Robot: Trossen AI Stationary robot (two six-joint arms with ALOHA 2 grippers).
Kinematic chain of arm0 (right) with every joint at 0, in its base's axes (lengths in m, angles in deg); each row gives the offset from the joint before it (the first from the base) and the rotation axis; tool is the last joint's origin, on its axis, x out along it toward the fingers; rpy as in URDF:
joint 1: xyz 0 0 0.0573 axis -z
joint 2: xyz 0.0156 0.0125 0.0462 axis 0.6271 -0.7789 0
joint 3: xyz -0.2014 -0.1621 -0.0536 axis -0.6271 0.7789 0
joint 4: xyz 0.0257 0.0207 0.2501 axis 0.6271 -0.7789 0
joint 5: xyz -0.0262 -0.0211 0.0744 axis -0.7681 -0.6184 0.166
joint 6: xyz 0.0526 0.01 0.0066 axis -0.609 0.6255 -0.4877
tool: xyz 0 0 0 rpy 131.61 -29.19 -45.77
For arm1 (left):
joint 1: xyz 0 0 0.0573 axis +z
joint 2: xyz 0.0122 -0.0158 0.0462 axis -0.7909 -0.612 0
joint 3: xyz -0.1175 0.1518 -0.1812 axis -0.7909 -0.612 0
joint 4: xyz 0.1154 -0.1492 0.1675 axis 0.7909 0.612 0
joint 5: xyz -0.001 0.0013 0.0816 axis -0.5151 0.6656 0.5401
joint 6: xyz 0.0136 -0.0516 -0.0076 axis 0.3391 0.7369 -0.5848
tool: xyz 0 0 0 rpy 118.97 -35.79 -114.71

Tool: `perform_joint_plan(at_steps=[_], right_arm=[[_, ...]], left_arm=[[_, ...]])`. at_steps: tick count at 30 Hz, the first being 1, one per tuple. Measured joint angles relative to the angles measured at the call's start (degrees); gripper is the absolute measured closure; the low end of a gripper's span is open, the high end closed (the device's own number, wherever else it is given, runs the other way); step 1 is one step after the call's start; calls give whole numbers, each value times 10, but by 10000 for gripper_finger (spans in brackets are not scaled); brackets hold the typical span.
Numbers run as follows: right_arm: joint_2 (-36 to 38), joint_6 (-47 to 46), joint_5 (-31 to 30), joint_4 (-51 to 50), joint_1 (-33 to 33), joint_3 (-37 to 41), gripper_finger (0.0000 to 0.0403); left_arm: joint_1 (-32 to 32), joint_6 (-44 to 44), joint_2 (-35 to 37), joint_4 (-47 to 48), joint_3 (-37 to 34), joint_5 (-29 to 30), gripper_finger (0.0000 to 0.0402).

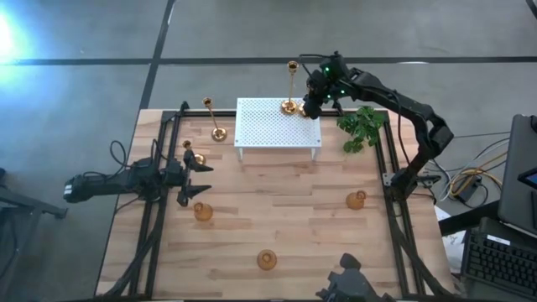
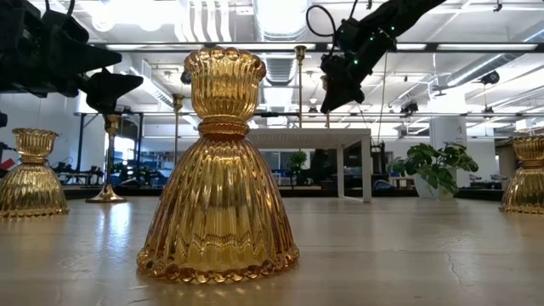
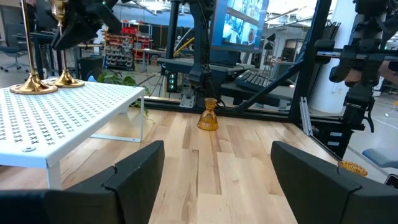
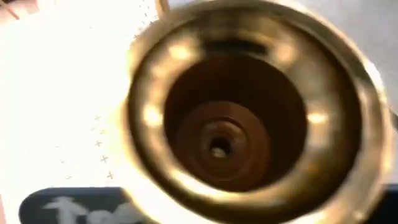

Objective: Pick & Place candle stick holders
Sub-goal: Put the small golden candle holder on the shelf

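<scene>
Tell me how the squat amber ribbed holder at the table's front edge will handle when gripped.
The amber ribbed holder probably stands firm: its flared skirt is far wider than its neck. It looks like glass, so likely slippery and breakable. Gripping the narrow neck seems safest.

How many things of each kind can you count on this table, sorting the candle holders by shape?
Stemmed gold holders: 4
Squat amber holders: 3
White perforated stand: 1
Green plant sprig: 1
Total: 9
</scene>
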Motion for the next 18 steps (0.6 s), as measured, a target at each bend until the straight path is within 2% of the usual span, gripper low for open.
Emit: perform_joint_plan(at_steps=[18], right_arm=[[-1, 7, -28, 10, 2, 0, 260]], left_arm=[[0, 0, 0, 0, 0, 0, 101]])
